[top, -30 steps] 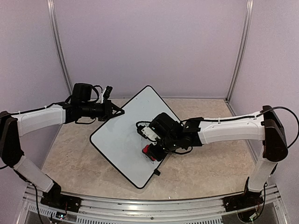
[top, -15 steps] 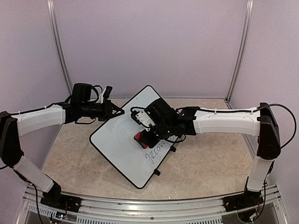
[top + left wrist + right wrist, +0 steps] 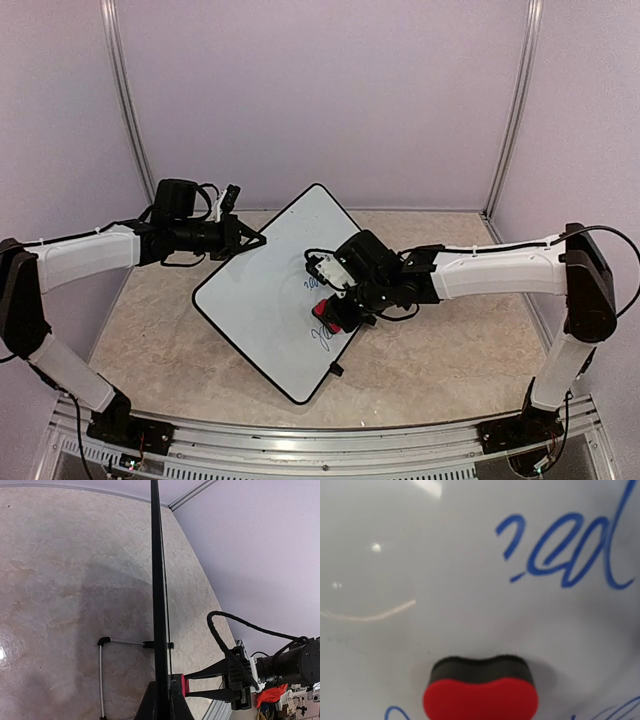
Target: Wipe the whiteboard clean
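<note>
The whiteboard (image 3: 255, 300) lies cornerwise across the middle of the table, with blue handwriting (image 3: 328, 340) near its right edge. My left gripper (image 3: 257, 240) is shut on the board's far left rim. In the left wrist view that rim is a thin black edge (image 3: 158, 580) running up from between my fingers (image 3: 175, 705). My right gripper (image 3: 335, 312) is shut on a red eraser (image 3: 324, 311) and presses it on the board. The right wrist view shows the eraser's black felt (image 3: 479, 666) flat on the white surface (image 3: 445, 590), with blue letters (image 3: 565, 555) beyond it; my own fingers are out of that frame.
A small black foot (image 3: 335, 370) sticks out at the board's near right edge. A wire stand (image 3: 100, 680) shows under the board. Lilac walls with metal posts (image 3: 125, 100) close in the beige table (image 3: 450, 360). An aluminium rail (image 3: 300, 450) runs along the near edge.
My right gripper swept the eraser up and left over the board, then back down and right. The left gripper has kept its hold in the same place.
</note>
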{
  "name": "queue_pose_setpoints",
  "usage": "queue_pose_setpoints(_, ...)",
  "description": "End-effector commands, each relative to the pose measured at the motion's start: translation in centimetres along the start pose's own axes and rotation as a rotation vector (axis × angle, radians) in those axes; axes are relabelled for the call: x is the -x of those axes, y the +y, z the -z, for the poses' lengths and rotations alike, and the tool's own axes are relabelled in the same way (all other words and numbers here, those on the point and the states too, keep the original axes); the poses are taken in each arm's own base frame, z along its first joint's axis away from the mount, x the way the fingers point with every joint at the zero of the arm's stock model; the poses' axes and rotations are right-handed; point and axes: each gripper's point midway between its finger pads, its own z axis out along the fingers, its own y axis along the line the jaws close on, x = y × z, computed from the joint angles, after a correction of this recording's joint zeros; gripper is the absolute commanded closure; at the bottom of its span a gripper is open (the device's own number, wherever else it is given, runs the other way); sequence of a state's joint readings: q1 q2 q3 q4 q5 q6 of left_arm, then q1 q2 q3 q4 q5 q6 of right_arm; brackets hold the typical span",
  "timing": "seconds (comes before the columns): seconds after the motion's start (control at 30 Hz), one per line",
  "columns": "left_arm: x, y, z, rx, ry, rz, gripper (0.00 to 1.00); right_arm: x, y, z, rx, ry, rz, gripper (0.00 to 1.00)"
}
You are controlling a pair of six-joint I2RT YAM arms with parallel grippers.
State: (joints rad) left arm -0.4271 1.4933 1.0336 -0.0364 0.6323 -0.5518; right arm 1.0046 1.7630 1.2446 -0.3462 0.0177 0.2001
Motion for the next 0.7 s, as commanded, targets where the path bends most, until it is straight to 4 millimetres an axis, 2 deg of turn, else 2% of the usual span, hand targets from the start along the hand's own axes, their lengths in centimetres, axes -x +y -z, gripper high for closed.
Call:
queue_pose_setpoints(0.0,0.4,-0.9,0.2,-0.035,-0.028,-0.095,1.0,0.1,-0.2,-0.4,0.007,0.012,-0.001,0.79)
queue_pose_setpoints(0.23,0.4,-0.8,0.1,-0.03,-0.028,-0.097,1.0,5.9,-1.2,-0.9,-0.01,-0.071,0.03,0.79)
queue_pose_setpoints(0.33,0.3,-0.8,0.1,-0.032,-0.024,-0.096,1.0,7.2,-1.9,-0.9,-0.015,-0.086,0.026,0.79)
queue_pose_setpoints(0.47,0.3,-0.8,0.1,-0.032,-0.026,-0.097,1.0,5.9,-2.1,-1.2,-0.019,-0.062,0.022,0.79)
queue_pose_setpoints(0.67,0.4,-0.9,0.2,-0.036,-0.026,-0.096,1.0,2.0,-2.4,-0.9,-0.021,-0.017,-0.014,0.79)
